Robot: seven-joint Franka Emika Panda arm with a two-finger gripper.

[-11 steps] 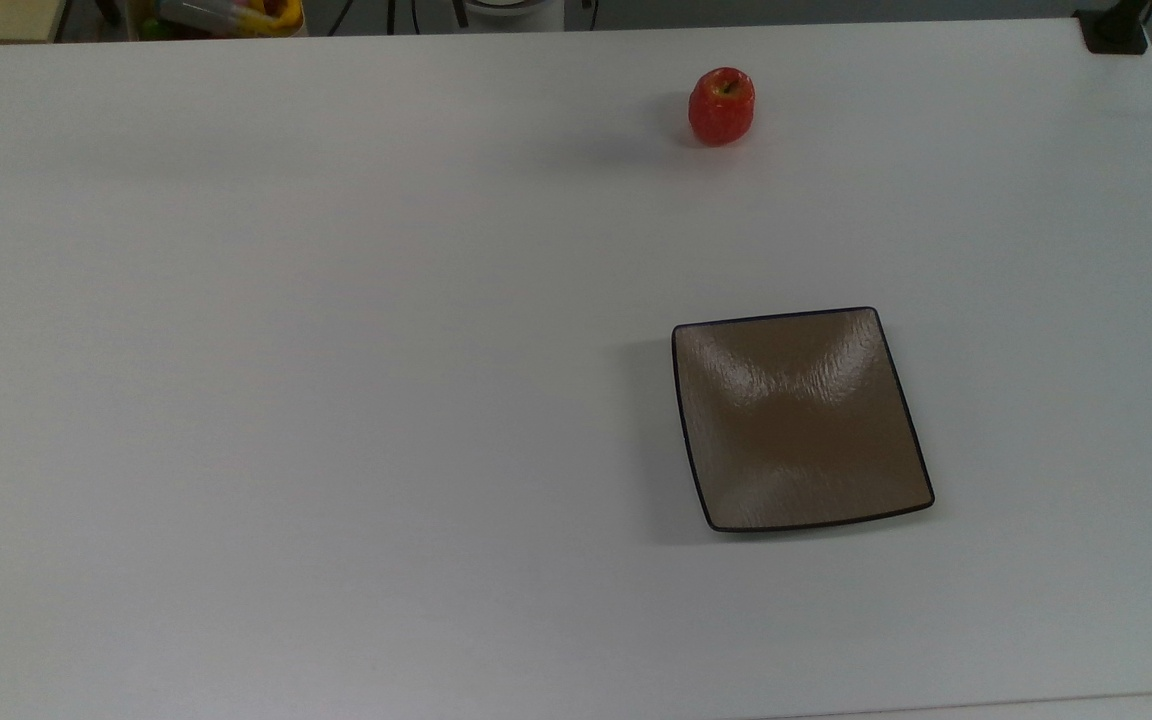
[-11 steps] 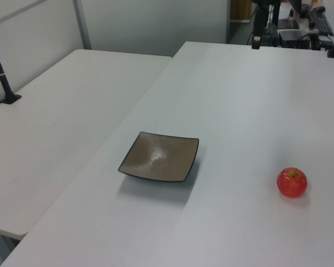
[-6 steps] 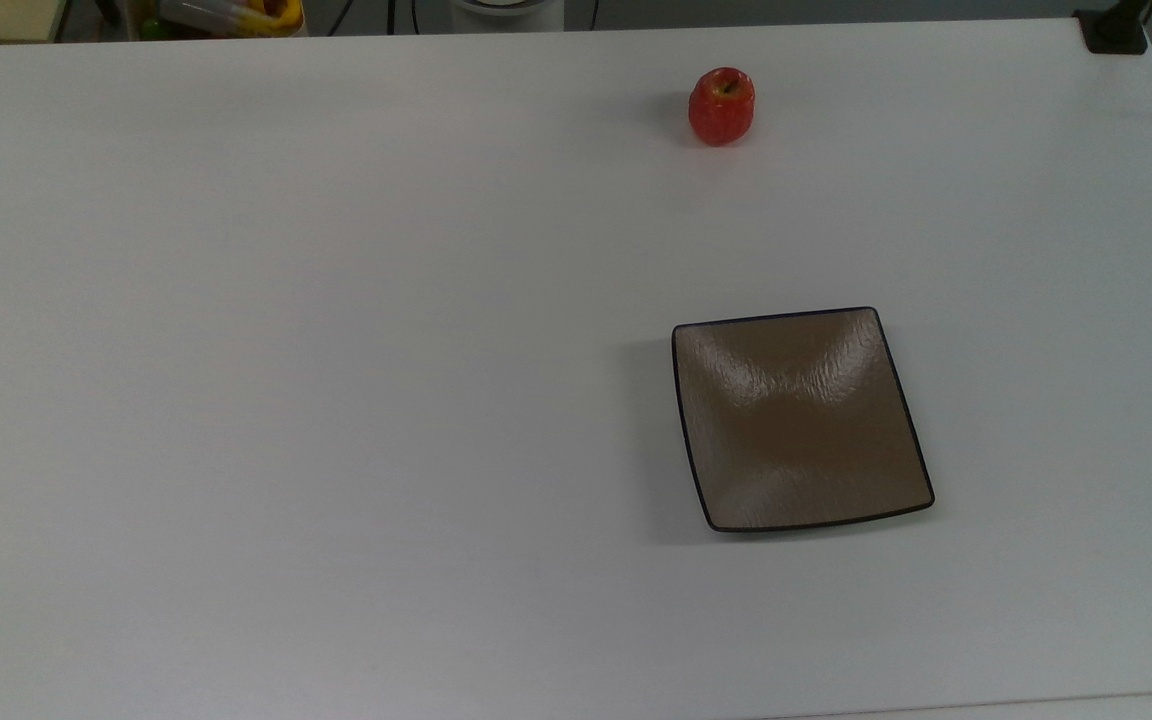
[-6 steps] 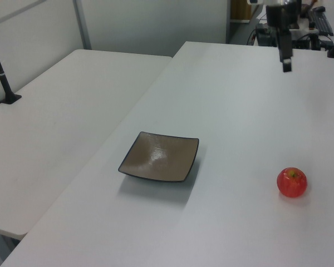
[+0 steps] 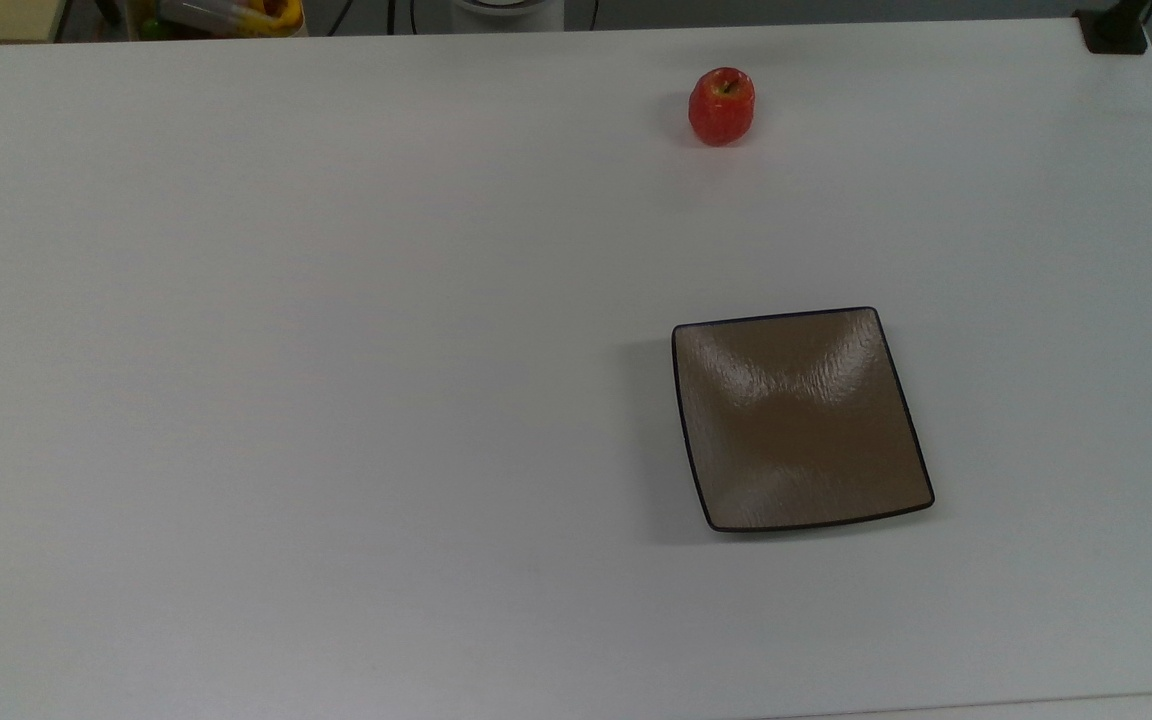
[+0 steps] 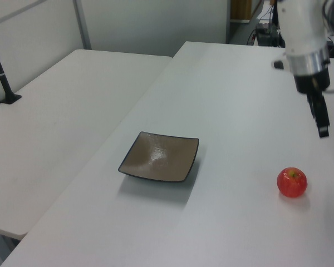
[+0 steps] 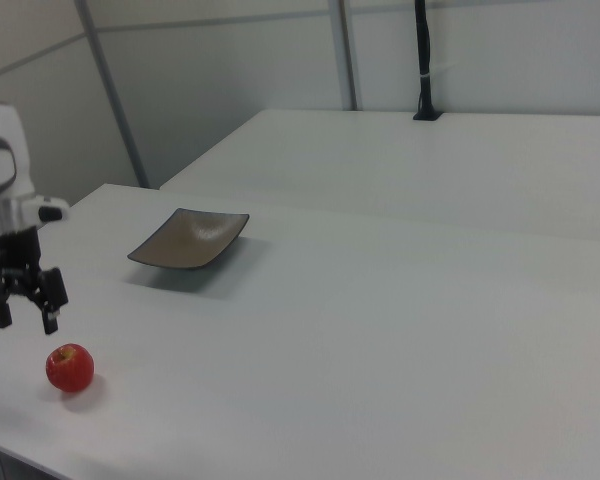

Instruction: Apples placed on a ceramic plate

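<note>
The hand [image 7: 24,312] hangs in the air above the white tabletop [image 7: 380,340]. It points down at a slight tilt. Its two black fingers [image 7: 50,318] are spread apart, and there is nothing between them.

The little red apple [image 7: 70,368] sits on the tabletop below the hand, a bit toward the right view's right. The hand is near the apple but is not touching it. In the left view the hand [image 6: 322,125] is up above the apple [image 6: 291,182] and a little toward the left view's right.

The square brown plate [image 7: 190,239] lies flat on the tabletop, well apart from the hand and the apple. The plate has nothing on it. In the top view the apple [image 5: 722,105] is by the far edge and the plate [image 5: 798,420] is closer to the near edge.
</note>
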